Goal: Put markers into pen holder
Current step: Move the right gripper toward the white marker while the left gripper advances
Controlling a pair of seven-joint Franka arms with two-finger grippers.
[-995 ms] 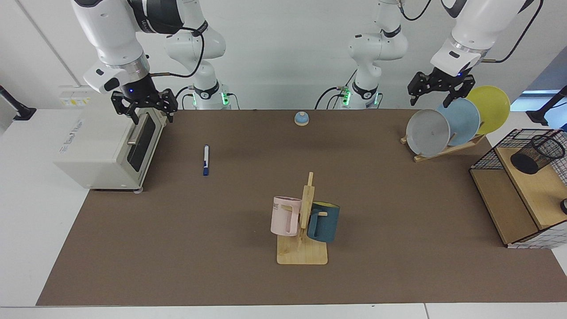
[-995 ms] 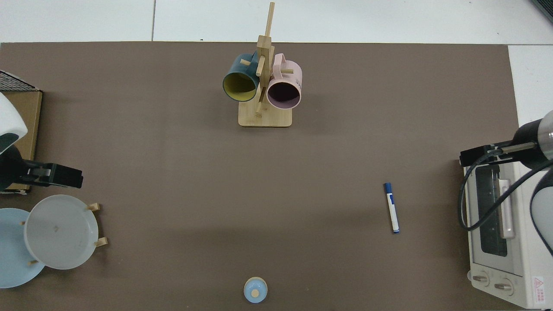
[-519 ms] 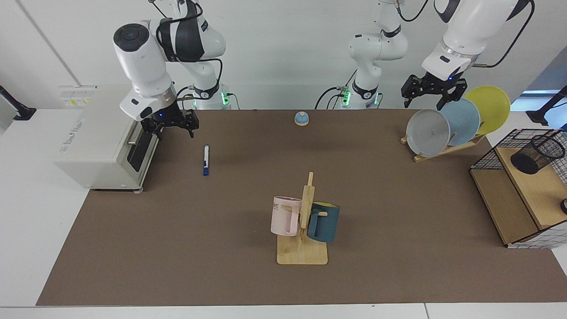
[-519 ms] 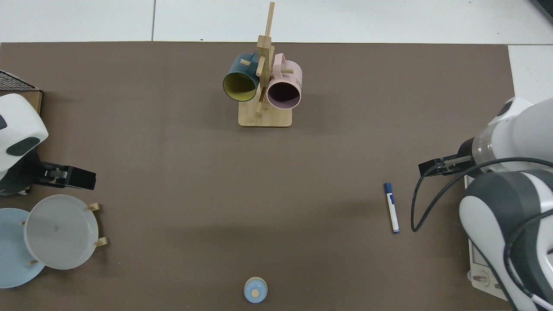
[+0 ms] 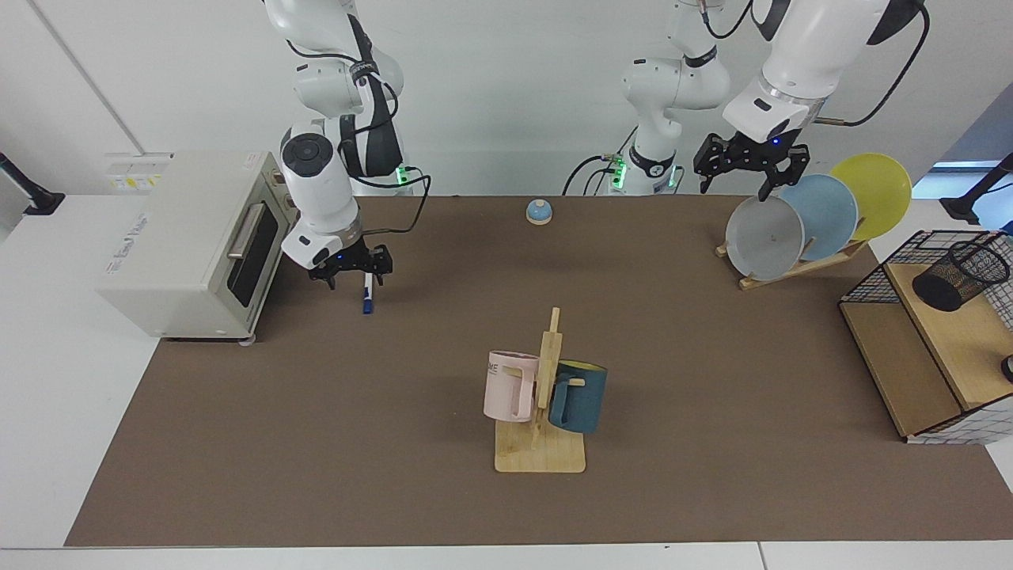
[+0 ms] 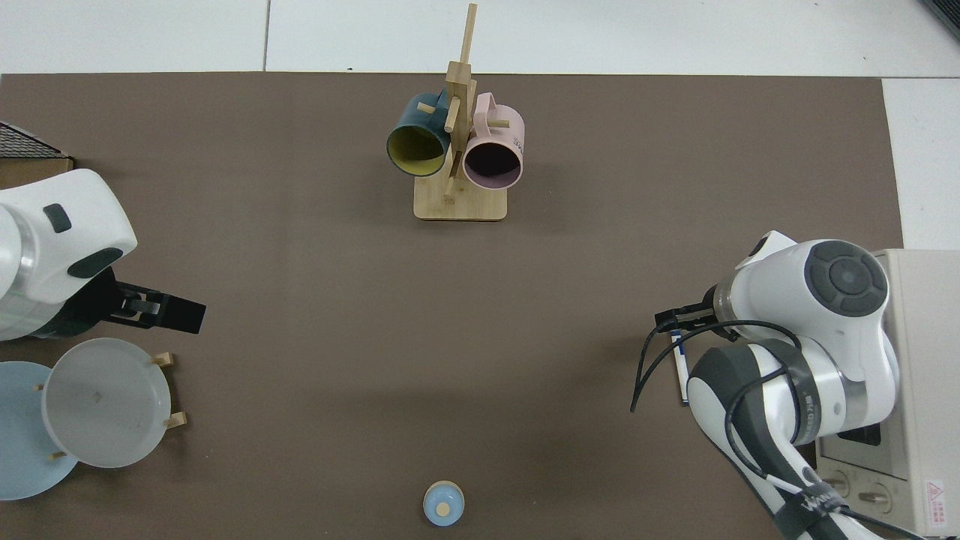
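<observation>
The marker (image 5: 367, 299), white with a dark blue cap, lies on the brown mat right of the oven. My right gripper (image 5: 353, 279) hangs open low over its far end, one finger on each side, not touching as far as I can tell. From above, the right gripper (image 6: 673, 324) and arm cover part of the marker (image 6: 681, 369). The pen holder (image 5: 959, 275), a black mesh cup, leans on the upper wooden shelf at far right; the top view does not show it. My left gripper (image 5: 736, 180) is open above the plate rack, also seen as the left gripper (image 6: 161, 313).
A white toaster oven (image 5: 190, 237) stands beside the right arm. A wooden mug tree (image 5: 542, 412) with a pink and a blue mug is mid-table. Three plates lean in a rack (image 5: 799, 265). A wire-grid shelf rack (image 5: 878, 285) is at far right, a small blue bell (image 5: 539, 211) at the back.
My right gripper has swung from in front of the oven down and over to the marker's far end. The left gripper has drifted slightly toward the table's middle. The marker has not moved.
</observation>
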